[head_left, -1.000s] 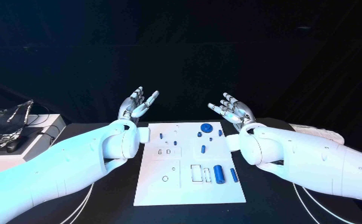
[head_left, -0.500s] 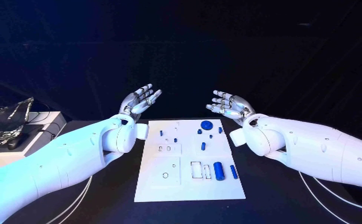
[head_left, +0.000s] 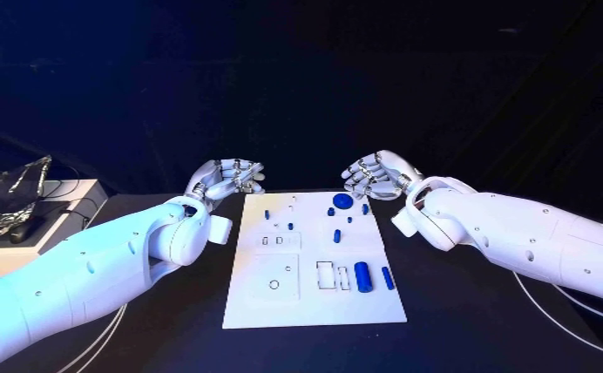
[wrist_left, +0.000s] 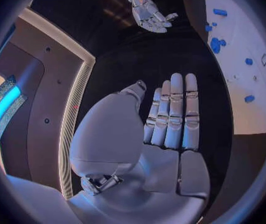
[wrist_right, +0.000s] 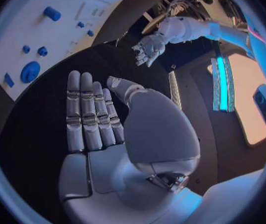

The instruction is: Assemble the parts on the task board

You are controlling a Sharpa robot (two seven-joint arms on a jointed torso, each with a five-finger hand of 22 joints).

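- A black table [head_left: 452, 321] carried the scene, set against a dark backdrop; no brand, label or readable writing could be made out anywhere.
- At the far left, a pale bench [head_left: 50, 203] stood beside the table with dark equipment on it, too small to identify.
- The left hand [head_left: 226, 178] hovered just beyond the far left corner of the board, apart from it; the left wrist view showed its fingers [wrist_left: 173, 112] straight and side by side, the palm flat and holding nothing.
- One white task board [head_left: 317, 260] lay lengthwise at the table's centre, between the two arms.
- On the board lay about ten small blue parts: a round disc [head_left: 342, 201] near the far edge, several small pegs [head_left: 337, 235] across the middle, and two longer cylinders [head_left: 363, 276] side by side near the right edge. The exact count could not be confirmed.
- Outlined recesses [head_left: 326, 274] marked the board's nearer half.
- The right hand [head_left: 377, 175] hovered beyond the far right corner, also clear of the board; its fingers [wrist_right: 86, 112] lay straight and together over an empty palm.
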